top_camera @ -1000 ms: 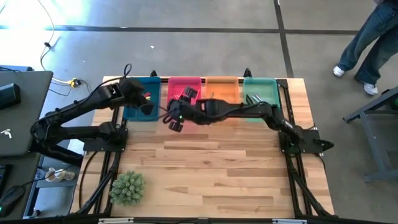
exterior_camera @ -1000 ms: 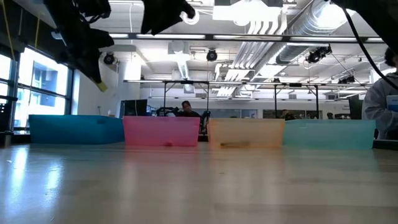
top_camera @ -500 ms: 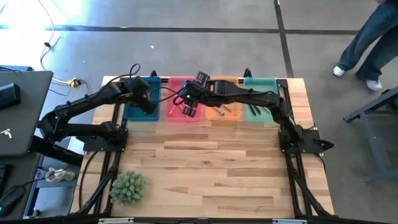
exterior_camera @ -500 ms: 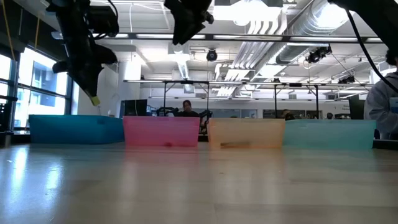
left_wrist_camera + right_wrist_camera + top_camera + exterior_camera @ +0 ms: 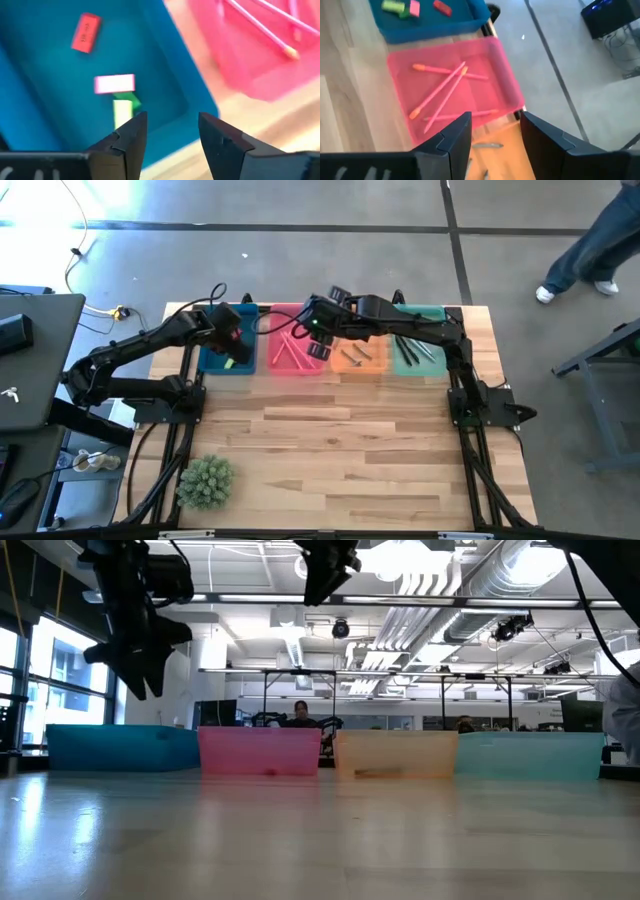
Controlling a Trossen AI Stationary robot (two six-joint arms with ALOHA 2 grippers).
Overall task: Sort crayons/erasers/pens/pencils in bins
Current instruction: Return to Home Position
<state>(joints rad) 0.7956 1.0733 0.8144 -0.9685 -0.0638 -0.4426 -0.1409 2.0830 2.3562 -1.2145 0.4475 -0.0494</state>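
The wooden tabletop [image 5: 340,460] carries a spiky green plant [image 5: 205,481] at its lower-left corner in the high view. Left of the tabletop stands a dark desk [image 5: 40,350], and a thin cable [image 5: 78,248] lies on the grey floor beyond that side. Past the tabletop's far right corner, a person's legs in jeans [image 5: 585,240] show. In the low view, a seated person [image 5: 299,714] and ceiling ducts [image 5: 480,580] show far behind the tabletop.

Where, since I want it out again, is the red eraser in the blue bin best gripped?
Probably from straight above, jaws closing across its two long edges: the red eraser lies flat on the blue bin floor, apart from the other erasers.
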